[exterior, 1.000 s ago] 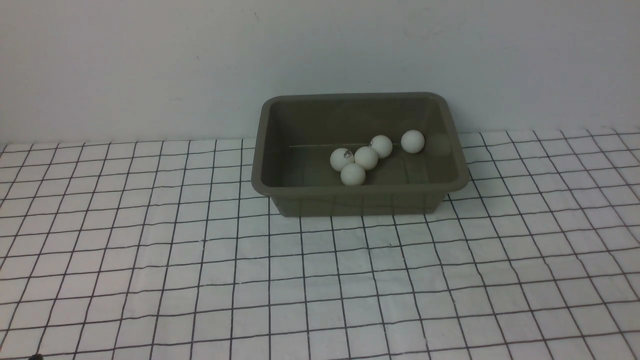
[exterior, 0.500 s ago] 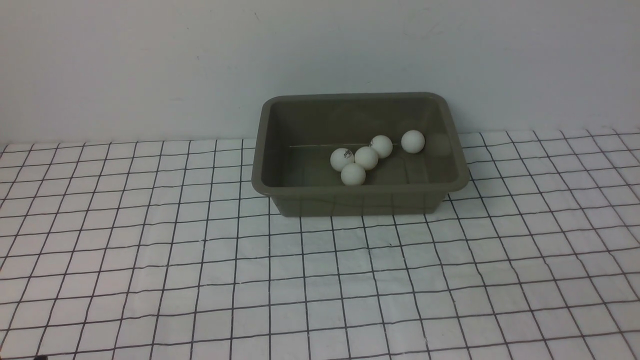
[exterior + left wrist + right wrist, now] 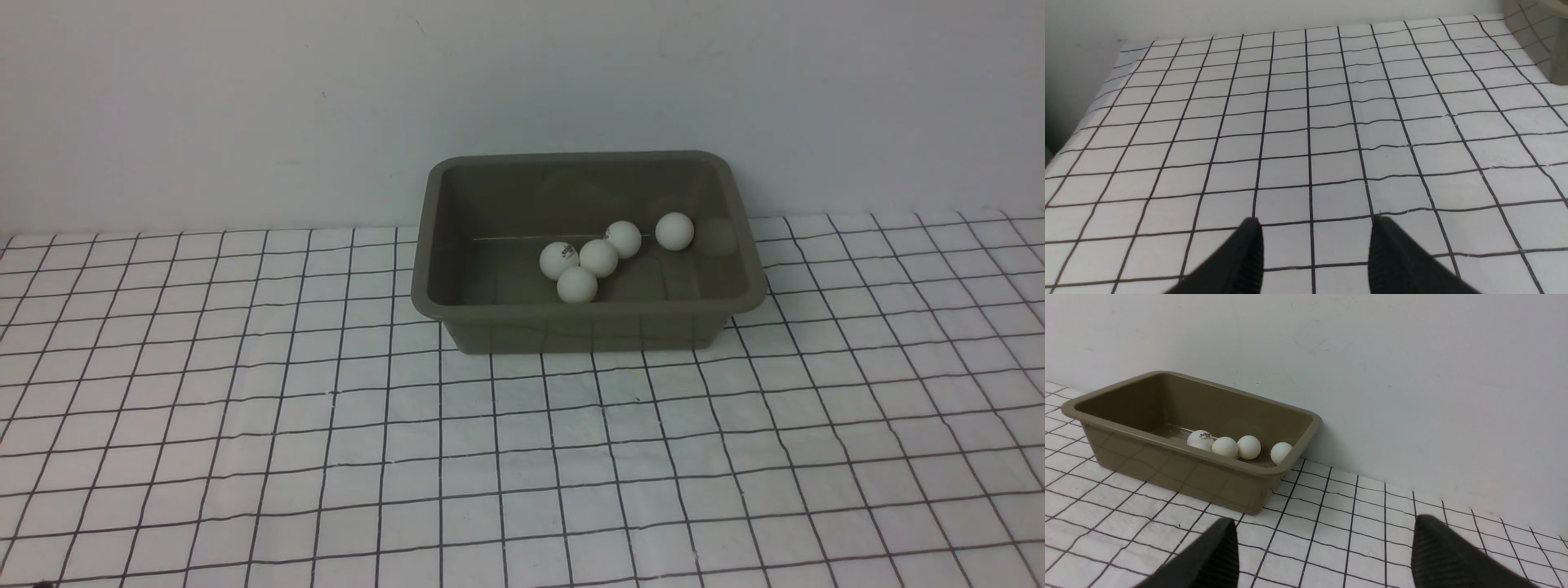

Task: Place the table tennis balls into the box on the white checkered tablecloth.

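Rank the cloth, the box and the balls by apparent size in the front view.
1. Cloth: largest, spanning the whole width.
2. Box: far smaller than the cloth.
3. Balls: smallest. All five lie in the box and look alike, so I will not rank them among themselves.

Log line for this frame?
balls: five in box | left fingers: open, empty | right fingers: open, empty | task: looks done

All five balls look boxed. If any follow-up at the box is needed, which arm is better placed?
Right. Its wrist view faces the box and balls, with the right claw open. The left claw faces mostly tablecloth, with the box only at the edge.
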Controlling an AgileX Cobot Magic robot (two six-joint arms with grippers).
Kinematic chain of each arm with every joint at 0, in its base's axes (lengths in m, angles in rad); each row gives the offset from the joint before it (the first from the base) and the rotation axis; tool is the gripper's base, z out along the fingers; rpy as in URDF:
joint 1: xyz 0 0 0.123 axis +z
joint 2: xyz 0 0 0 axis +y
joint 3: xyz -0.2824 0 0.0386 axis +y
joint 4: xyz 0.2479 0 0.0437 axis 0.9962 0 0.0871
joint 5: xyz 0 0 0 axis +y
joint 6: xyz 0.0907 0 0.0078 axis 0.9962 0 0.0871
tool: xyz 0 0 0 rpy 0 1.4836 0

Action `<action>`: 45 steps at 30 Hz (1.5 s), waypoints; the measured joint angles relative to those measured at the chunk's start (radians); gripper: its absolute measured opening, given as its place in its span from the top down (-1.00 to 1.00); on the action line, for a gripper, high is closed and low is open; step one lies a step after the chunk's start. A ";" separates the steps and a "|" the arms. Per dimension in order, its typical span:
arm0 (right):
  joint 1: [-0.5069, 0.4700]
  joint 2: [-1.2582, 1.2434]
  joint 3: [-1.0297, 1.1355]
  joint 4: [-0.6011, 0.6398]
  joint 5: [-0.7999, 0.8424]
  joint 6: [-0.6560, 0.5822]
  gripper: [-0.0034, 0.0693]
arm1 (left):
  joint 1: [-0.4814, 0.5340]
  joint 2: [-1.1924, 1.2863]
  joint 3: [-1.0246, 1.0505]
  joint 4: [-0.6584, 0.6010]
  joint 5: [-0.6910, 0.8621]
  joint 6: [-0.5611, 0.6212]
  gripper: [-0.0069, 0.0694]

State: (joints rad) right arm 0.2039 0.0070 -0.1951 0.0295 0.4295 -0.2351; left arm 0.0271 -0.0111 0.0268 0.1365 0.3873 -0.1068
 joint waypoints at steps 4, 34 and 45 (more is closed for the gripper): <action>0.000 0.000 0.000 0.000 0.000 0.000 -0.51 | 0.000 0.000 0.000 -0.021 0.001 0.033 -0.02; 0.000 0.000 0.000 0.000 0.000 0.000 -0.51 | 0.000 0.000 -0.001 -0.116 0.001 0.051 -0.02; 0.000 0.000 0.001 0.000 0.000 0.000 -0.51 | 0.000 0.000 -0.001 -0.117 0.001 0.052 -0.02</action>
State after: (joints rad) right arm 0.2039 0.0070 -0.1939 0.0295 0.4295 -0.2351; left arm 0.0271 -0.0111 0.0259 0.0192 0.3880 -0.0552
